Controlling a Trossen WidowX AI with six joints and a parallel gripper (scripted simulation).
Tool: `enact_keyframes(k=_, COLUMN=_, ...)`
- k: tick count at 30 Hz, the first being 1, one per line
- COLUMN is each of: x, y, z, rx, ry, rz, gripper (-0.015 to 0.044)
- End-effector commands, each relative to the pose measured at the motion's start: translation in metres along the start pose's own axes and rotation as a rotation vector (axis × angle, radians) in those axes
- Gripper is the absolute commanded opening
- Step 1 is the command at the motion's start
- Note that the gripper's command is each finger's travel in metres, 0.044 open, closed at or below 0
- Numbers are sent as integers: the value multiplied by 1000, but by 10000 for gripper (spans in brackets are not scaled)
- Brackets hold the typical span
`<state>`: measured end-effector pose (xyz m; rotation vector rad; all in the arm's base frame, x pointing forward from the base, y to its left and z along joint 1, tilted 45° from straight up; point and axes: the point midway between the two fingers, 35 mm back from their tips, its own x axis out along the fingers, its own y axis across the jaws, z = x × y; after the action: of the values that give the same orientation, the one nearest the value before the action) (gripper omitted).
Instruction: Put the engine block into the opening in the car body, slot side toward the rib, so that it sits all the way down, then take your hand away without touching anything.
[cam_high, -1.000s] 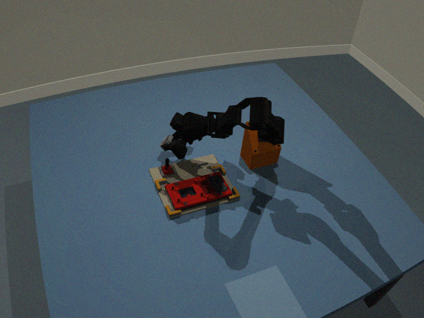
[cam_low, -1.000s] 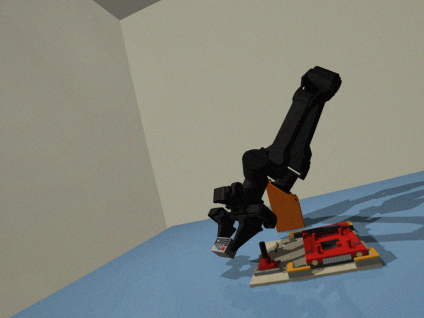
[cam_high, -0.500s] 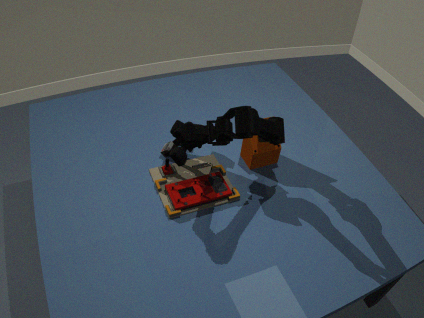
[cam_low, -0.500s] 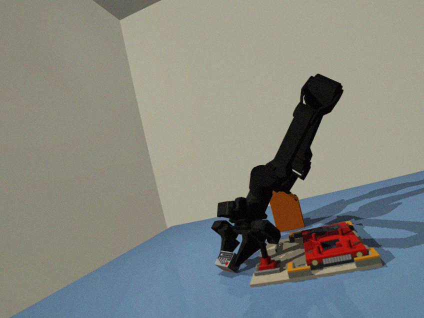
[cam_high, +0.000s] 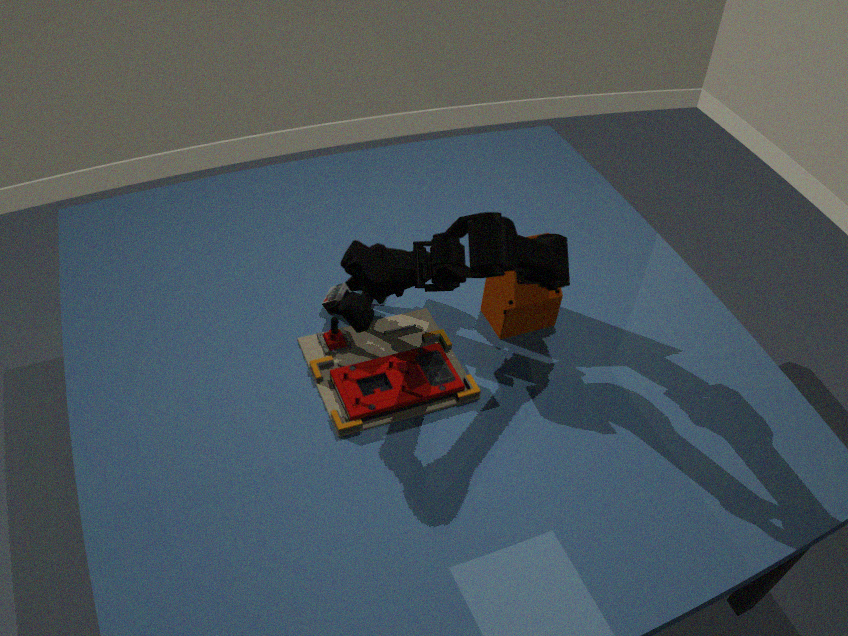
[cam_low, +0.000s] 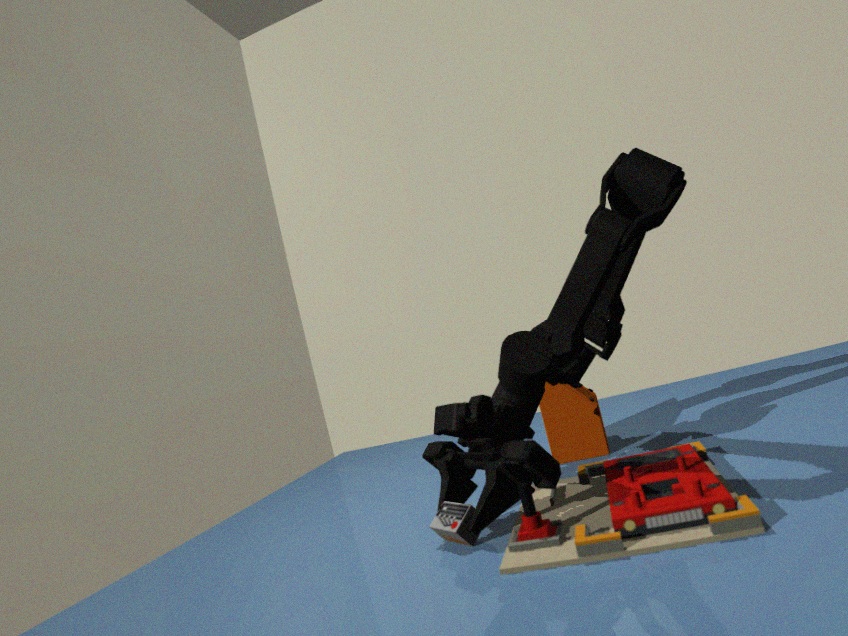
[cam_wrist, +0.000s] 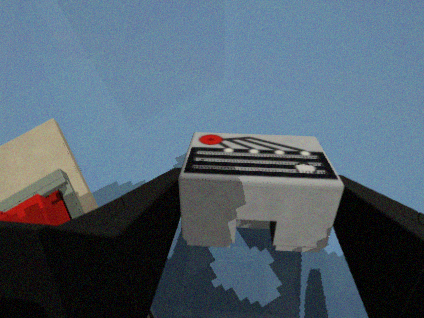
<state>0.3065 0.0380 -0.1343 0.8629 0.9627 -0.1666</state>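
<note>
Gripper (cam_high: 344, 301) (cam_low: 457, 523) (cam_wrist: 255, 181), black, one: fingers closed on the sides of the engine block, holding it. Engine block (cam_high: 333, 296) (cam_low: 451, 520) (cam_wrist: 290, 197), grey, one: tilted, off the board, at eleven o'clock from the car body in the top view; whether it touches the blue tabletop (cam_high: 205, 479) (cam_low: 308, 568) (cam_wrist: 150, 60) cannot be told. Car body (cam_high: 410, 398) (cam_low: 700, 479), red, one: upon a beige board (cam_high: 309, 347) (cam_low: 513, 564) (cam_wrist: 37, 147), its opening unfilled. Red-based black lever (cam_high: 334, 338) (cam_low: 535, 528): ten o'clock from the car body.
</note>
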Motion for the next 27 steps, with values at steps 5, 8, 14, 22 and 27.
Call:
enact_keyframes(k=5, x=0, y=0, z=0, rx=0, ry=-1, rz=1, gripper=440)
enact_keyframes(k=8, x=0, y=0, z=0, rx=0, ry=-1, rz=1, gripper=440)
enact_keyframes(k=14, x=-19, y=0, z=3, rx=1, ry=7, rz=1, gripper=440)
enact_keyframes(k=22, x=-45, y=0, z=5, rx=1, ry=8, rz=1, gripper=440)
enact_keyframes(k=27, x=-40, y=1, z=8, rx=4, ry=-2, rz=3, gripper=440)
